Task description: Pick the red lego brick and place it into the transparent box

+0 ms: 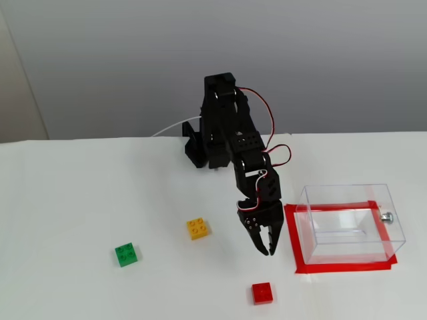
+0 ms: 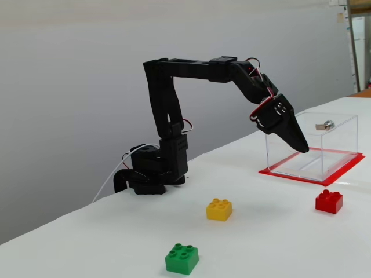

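Observation:
The red lego brick (image 1: 262, 293) (image 2: 328, 201) lies on the white table near the front edge, in front of the box's left corner in a fixed view. The transparent box (image 1: 347, 200) (image 2: 339, 142) stands empty on a red tape rectangle (image 1: 340, 268), with its silver knob (image 1: 386, 217) on one side. My gripper (image 1: 265, 251) (image 2: 301, 147) points down above the table, between the red brick and the box, beyond the brick and apart from it. Its jaws look closed together and hold nothing.
A yellow brick (image 1: 198, 229) (image 2: 219, 209) lies to the left of the gripper in a fixed view. A green brick (image 1: 126, 254) (image 2: 182, 258) lies further left. The arm's base (image 1: 200, 150) (image 2: 153, 171) stands at the back of the table with a white cable.

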`<state>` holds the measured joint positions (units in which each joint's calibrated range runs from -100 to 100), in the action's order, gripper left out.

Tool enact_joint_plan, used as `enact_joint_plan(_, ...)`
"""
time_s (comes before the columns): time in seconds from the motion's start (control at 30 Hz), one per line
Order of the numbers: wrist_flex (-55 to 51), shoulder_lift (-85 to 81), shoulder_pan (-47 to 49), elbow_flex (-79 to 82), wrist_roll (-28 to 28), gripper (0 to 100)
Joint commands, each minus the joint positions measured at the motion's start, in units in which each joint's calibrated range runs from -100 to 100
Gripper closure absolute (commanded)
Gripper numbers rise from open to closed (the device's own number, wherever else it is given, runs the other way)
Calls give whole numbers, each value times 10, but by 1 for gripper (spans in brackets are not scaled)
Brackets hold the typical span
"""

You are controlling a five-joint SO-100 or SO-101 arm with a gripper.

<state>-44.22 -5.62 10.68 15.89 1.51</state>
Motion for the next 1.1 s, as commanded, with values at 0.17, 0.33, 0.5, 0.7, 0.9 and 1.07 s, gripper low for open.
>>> enact_joint_plan(0.17, 19, 61, 1, -66, 3, 91)
enact_joint_plan(0.33, 19, 74, 3, -65, 3, 71)
enact_joint_plan(0.5, 36, 74, 8, -62, 3, 64)
enact_joint_plan(0.7, 86, 104, 13, -72, 3, 65)
enact_joint_plan(0.9, 96, 133, 31, -86, 4, 65)
enact_joint_plan(1.07, 119, 162, 44, -86, 4, 65)
